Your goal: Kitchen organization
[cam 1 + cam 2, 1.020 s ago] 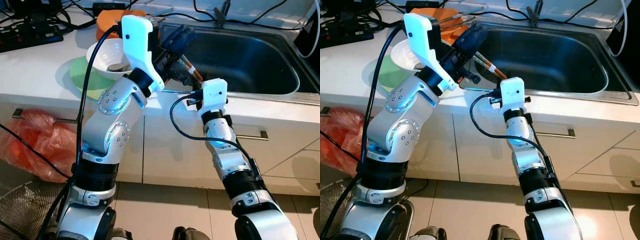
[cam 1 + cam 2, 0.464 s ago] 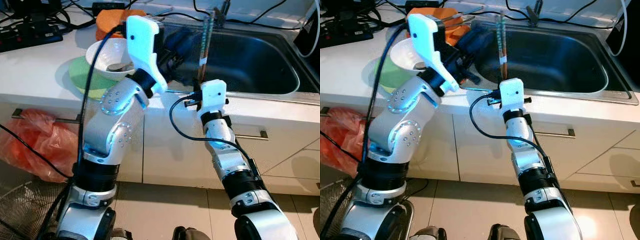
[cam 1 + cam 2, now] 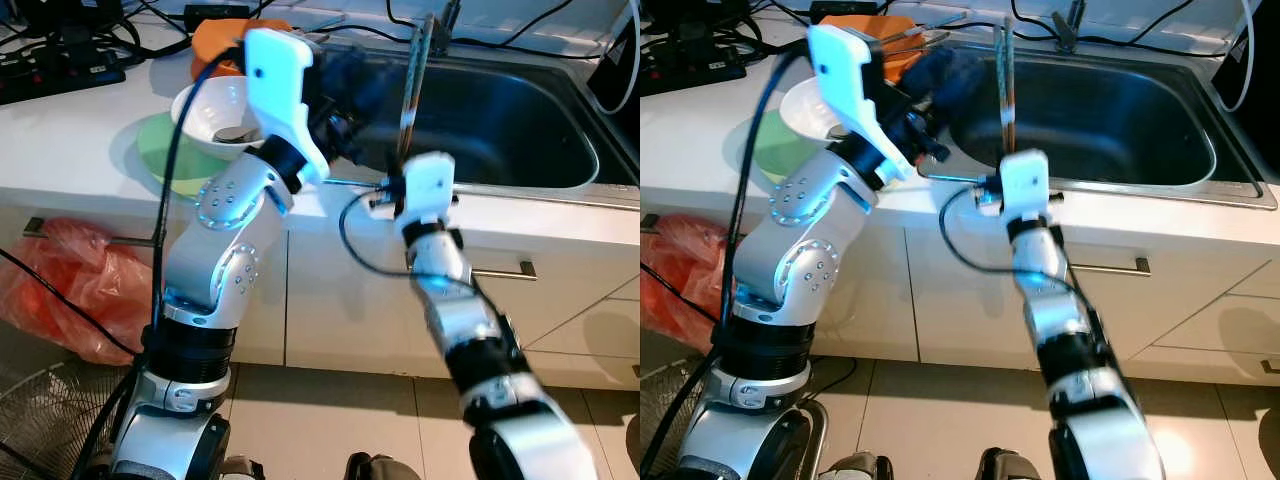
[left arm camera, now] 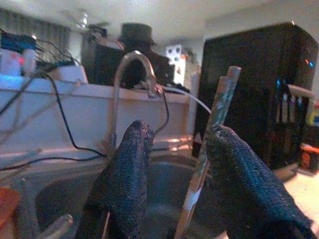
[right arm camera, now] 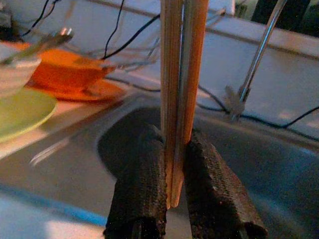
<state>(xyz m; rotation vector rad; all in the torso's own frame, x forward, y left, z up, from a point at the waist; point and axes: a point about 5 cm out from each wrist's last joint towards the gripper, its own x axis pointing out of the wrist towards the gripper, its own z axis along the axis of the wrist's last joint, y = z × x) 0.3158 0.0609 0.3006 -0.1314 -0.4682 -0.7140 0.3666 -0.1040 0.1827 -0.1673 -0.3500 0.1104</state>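
Note:
A pair of wooden chopsticks (image 3: 411, 72) stands nearly upright over the left part of the steel sink (image 3: 560, 150). My right gripper (image 5: 173, 137) is shut on their lower end, and the sticks (image 5: 177, 64) rise between its two black fingers. My left gripper (image 3: 358, 85) hovers open just left of the sticks, above the sink's left rim. In the left wrist view the chopsticks (image 4: 214, 124) lean beside one finger, with the jaws spread apart.
A white bowl (image 3: 220, 115) with a spoon sits on a green plate (image 3: 160, 150) on the white counter. Orange dishes (image 3: 215, 40) lie behind it. The faucet (image 3: 445, 20) and cables run along the back. A red plastic bag (image 3: 70, 290) hangs from the cabinet handle and a wire basket is on the floor, left.
The chopsticks have swung from a low slant at the left gripper to upright in the right gripper. The left gripper is in about the same place; the right arm is blurred.

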